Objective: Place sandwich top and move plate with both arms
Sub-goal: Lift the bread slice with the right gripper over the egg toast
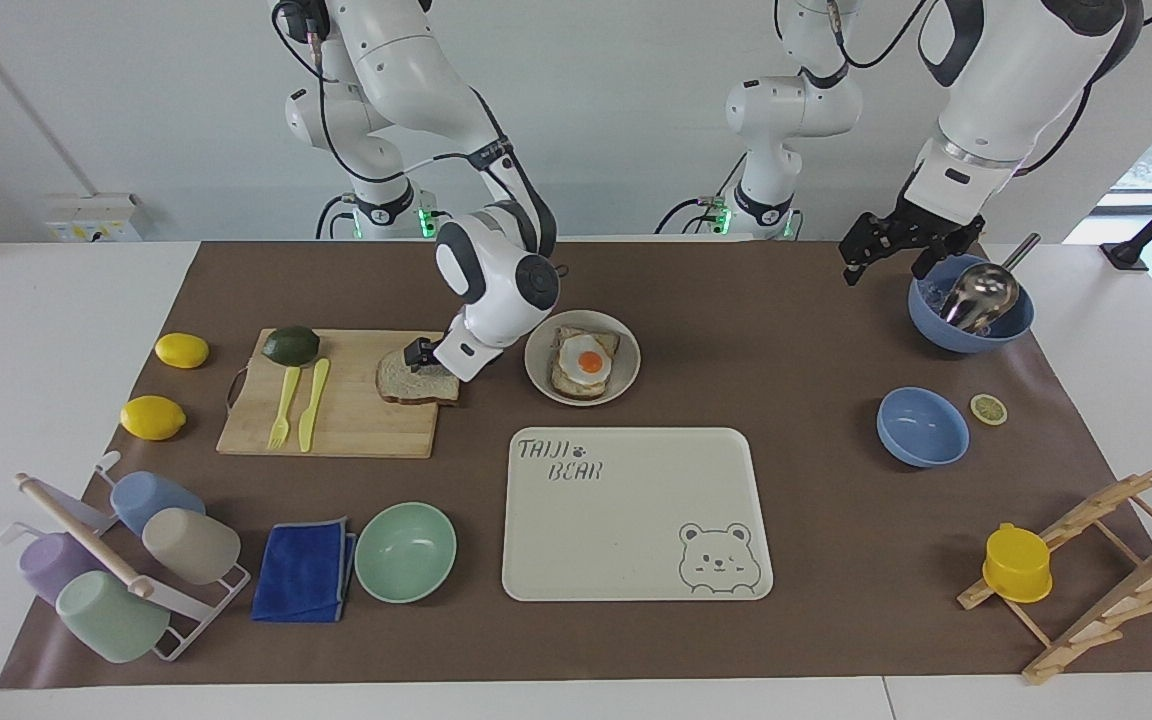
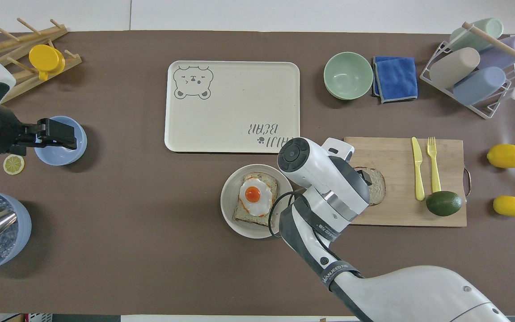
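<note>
The sandwich top, a pale speckled bread slice, lies flat on the corner of the wooden cutting board nearest the plate; it also shows in the overhead view. The beige plate sits beside the board and holds a toast slice with a fried egg; the plate shows in the overhead view too. My right gripper is down at the bread slice's top face, tilted, its wrist covering most of the slice from above. My left gripper waits open in the air near a small blue bowl.
The cream bear tray lies farther from the robots than the plate. An avocado, a yellow knife and a fork are on the board. Two lemons, a mint-green bowl, a blue cloth, a cup rack, a small blue bowl and a wooden rack stand around.
</note>
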You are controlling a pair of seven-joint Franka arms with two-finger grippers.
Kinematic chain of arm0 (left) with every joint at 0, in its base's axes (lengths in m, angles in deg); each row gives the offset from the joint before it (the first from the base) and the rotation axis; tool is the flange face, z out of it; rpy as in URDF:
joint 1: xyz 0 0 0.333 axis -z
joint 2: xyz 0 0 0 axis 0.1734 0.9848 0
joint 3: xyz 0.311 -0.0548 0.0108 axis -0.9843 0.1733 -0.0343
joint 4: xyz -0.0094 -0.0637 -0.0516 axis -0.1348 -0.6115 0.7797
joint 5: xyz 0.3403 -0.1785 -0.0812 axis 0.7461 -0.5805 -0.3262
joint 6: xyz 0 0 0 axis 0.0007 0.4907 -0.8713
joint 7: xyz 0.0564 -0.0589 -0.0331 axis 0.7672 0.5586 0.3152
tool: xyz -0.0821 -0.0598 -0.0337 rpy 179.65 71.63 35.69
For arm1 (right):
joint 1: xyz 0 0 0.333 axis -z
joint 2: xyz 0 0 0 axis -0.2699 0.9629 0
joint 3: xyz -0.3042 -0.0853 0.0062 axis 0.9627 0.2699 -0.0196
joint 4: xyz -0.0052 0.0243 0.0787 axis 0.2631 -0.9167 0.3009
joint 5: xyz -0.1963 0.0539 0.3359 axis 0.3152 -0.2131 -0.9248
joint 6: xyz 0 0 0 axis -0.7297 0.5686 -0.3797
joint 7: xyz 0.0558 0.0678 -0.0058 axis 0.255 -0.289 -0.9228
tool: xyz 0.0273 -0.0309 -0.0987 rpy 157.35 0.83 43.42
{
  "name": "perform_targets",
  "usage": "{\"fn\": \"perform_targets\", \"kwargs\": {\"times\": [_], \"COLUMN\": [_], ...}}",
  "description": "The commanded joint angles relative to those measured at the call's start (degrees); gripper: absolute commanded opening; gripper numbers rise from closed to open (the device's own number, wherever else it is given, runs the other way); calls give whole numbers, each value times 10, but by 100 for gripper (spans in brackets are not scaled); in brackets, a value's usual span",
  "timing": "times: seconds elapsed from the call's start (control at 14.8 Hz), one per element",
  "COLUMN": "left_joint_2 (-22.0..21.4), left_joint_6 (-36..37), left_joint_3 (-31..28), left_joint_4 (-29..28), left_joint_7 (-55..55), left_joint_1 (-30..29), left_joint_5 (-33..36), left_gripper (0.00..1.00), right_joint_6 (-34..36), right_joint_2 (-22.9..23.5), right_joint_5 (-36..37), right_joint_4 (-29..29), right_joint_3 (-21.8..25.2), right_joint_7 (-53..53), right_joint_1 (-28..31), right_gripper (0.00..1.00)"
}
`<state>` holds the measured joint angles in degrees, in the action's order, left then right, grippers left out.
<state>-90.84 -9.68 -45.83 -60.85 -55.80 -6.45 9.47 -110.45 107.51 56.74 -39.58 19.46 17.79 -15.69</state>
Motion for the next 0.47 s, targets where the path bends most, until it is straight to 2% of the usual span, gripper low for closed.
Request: {"fn": "perform_targets", "kwargs": {"times": [0.0,0.07,0.27,0.41], "left_joint_2": [-13,-13,-13,-13], "left_joint_6": [4,4,4,1], "left_joint_3": [-3,-3,-3,-3], "left_joint_4": [-13,-13,-13,-13], "left_joint_7": [0,1,1,2], "left_joint_1": [1,1,1,1], "left_joint_5": [-1,-1,-1,-1], "left_gripper": [100,100,100,100], "right_joint_6": [-13,-10,-7,12], "right_joint_2": [-17,-17,-14,-10], "right_joint_5": [17,18,16,14], "right_joint_4": [-22,-20,-12,15], "right_joint_3": [-3,-3,-5,-7], "right_joint_7": [17,17,16,13], "right_joint_1": [-5,-5,-6,-6], "right_gripper": [65,52,1,0]}}
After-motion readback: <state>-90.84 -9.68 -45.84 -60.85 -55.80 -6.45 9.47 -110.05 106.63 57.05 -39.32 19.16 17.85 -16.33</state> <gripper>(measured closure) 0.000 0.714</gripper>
